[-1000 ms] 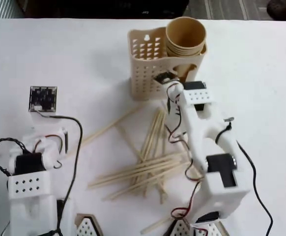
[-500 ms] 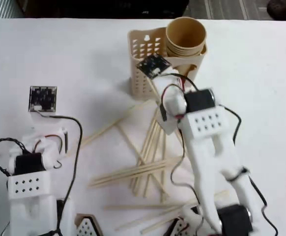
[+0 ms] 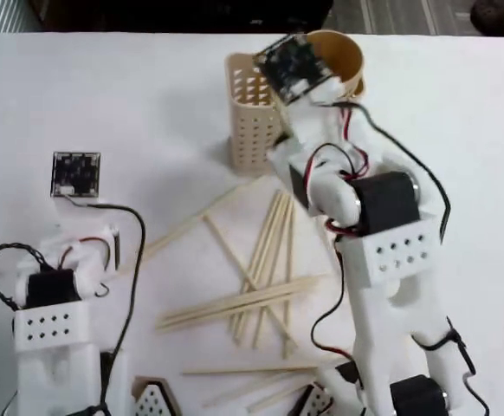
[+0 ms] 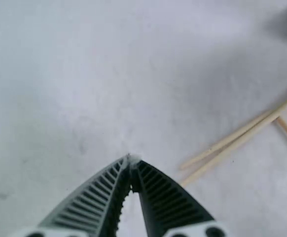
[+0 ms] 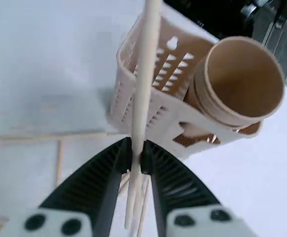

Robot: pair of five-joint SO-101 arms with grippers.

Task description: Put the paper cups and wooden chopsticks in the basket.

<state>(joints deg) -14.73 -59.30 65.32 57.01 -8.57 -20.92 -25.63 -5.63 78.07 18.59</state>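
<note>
The right gripper (image 5: 136, 148), jaws clamped on a wooden chopstick (image 5: 148, 59), holds it by the basket (image 5: 168, 113), apparently to drop it in, while the left gripper (image 4: 129, 159) sits with jaws together.

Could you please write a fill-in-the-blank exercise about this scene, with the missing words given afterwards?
1. The right gripper has its jaws shut on wooden ____.
2. The stacked paper cups stand inside the ____.
3. The left gripper has its jaws ____ and holds nothing.
Missing words: chopsticks; basket; shut.
</note>
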